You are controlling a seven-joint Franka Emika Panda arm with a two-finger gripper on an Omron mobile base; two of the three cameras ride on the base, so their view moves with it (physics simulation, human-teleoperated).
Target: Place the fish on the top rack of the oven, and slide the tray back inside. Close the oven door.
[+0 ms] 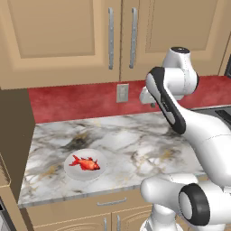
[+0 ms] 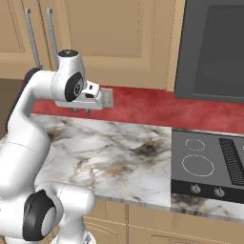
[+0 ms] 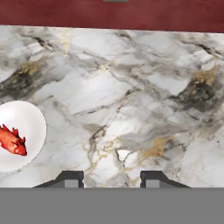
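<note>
The small red-orange fish (image 1: 85, 163) lies on a round white plate (image 1: 85, 177) near the front left of the marble counter (image 1: 135, 140). In the hand view the fish (image 3: 12, 141) and its plate (image 3: 27, 117) sit at the left edge. My gripper (image 2: 81, 112) hangs well above the counter's middle, to the right of the plate and apart from it. Its dark fingertips (image 3: 70, 178) stand apart over bare marble, with nothing between them (image 3: 111, 179). On the cooktop I see a black control strip with silver knobs (image 2: 205, 190). The oven's door, top rack and tray are out of view.
A black cooktop (image 2: 200, 162) is set into the counter at the right, under a dark appliance panel (image 2: 209, 47). A red backsplash (image 1: 67, 101) with a wall socket (image 1: 122, 93) runs behind. Tan cabinets (image 1: 54, 36) hang overhead, and a brown side wall (image 1: 13, 135) bounds the left.
</note>
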